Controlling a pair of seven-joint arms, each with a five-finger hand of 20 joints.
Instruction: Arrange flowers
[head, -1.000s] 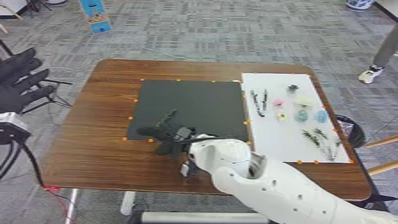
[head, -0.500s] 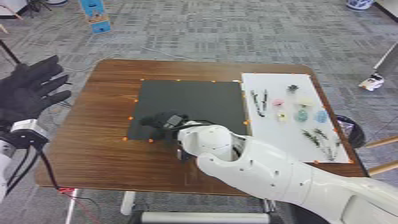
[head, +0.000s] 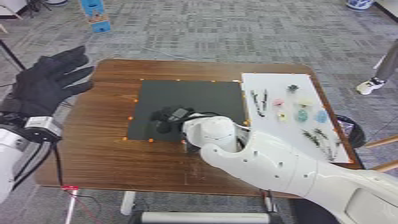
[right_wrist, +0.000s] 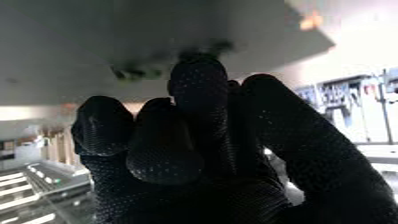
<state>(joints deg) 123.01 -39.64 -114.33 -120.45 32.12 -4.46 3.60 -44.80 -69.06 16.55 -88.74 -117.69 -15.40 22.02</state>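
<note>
My right hand (head: 164, 118) is over the lower left part of the black board (head: 191, 95), its back partly hiding what it holds. Curled black fingers of that same hand (right_wrist: 200, 92) fill the middle of the right wrist view, with a blurred green sprig (right_wrist: 135, 73) at their tips against the dark board. Off the table's left edge, my left hand (head: 46, 82) is held up with fingers spread. A white sheet (head: 266, 145) right of the board bears dark twigs (head: 257, 104), a pink flower (head: 278, 102), a yellow one (head: 282, 116), teal (head: 302, 116) and blue (head: 322, 116) pieces, and green sprigs (head: 316, 138).
The brown table (head: 98, 145) extends around the board and sheet. Small orange markers (head: 131, 118) line their edges. A dark bin (head: 349, 131) stands on the floor beyond the table's right edge. My right forearm (head: 275, 165) crosses the table's lower right part.
My right hand has moved farther onto the board, away from its near edge; the sprig seen sticking up beside it earlier is now hidden in the head view. The left hand has shifted toward the table.
</note>
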